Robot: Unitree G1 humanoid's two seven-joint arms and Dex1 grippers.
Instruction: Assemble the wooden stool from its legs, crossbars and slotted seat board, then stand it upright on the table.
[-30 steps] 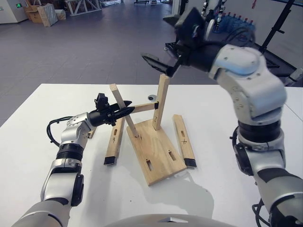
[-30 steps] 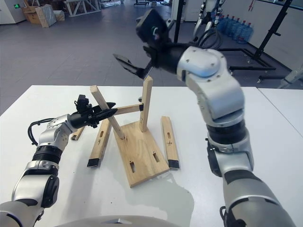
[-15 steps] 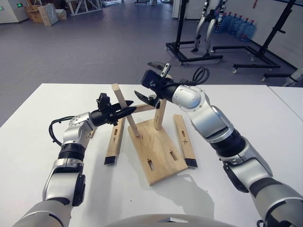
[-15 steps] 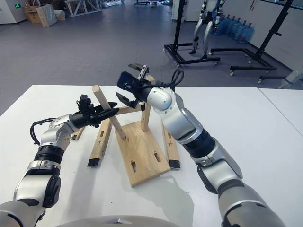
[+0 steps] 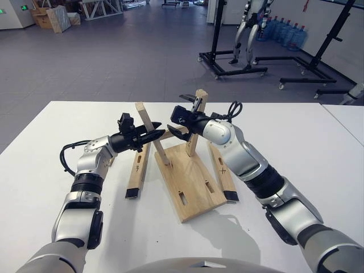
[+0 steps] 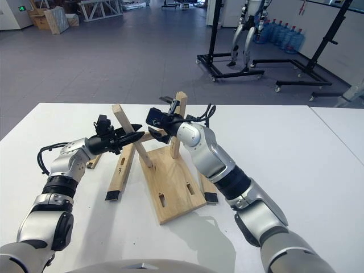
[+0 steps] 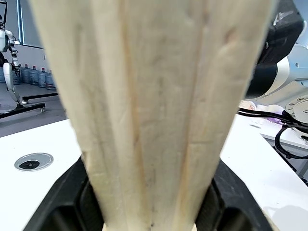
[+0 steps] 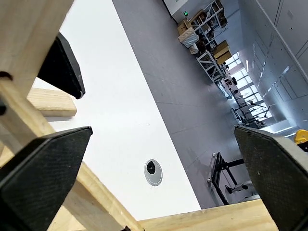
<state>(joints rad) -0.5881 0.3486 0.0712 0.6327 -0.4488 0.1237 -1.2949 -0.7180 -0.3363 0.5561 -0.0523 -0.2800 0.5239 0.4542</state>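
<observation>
Currently the left gripper [image 5: 154, 135] is pinching a tilted leg, its fingers pressing on both sides of the wood. The crossbar is running roughly level, straight out from those fingers to the upright leg [image 5: 193, 142], and is meeting it about halfway up.

The right gripper [image 5: 176, 112] is hanging at that joint with its fingers spread wide. One finger is sitting up by the upright leg's top and the other down by the crossbar. I cannot tell whether either is touching wood.

The seat board [image 5: 193, 187] is lying flat on the table below both sets of fingers, with its slots facing up. The upright leg is standing in the board's far end. The tilted leg [image 5: 159, 151] is leaning in the board too, passing between the left fingers with its top slanting away from the right fingers.

A loose leg [image 5: 135, 173] is lying flat on the table under the left fingers, just beside the board. A second loose leg [image 5: 223, 173] is lying along the board's other side, under the right arm.
</observation>
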